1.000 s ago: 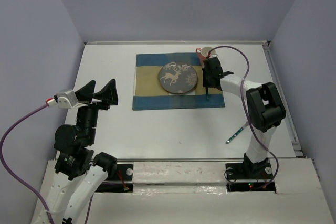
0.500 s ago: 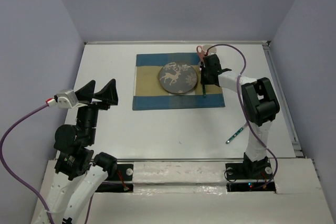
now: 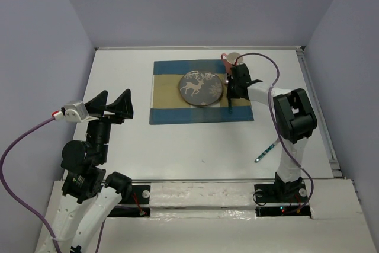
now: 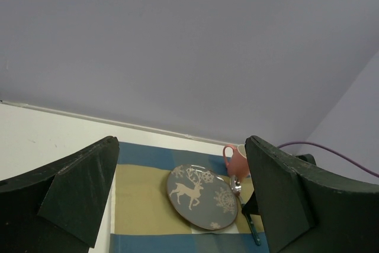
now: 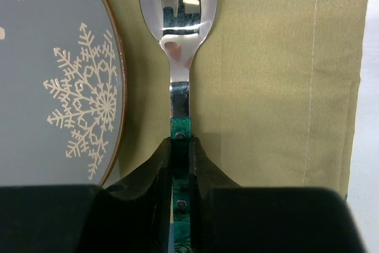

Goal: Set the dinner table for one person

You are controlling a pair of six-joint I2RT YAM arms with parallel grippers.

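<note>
My right tool [image 5: 180, 146] is pinched tight on the green handle of the spoon [image 5: 177, 4]. The bowl sits just beside the rim of the reindeer plate [image 5: 53, 75], over the tan stripe of the placemat [image 5: 266, 87] toward the far side of the white bench [image 3: 177, 146]. My left tool [image 3: 112, 103] hangs wide open and empty. My worry is that a crooked release this near the rim could tip the spoon onto it. Compared with a second ago, the handle's shifted closer to the plate.
</note>
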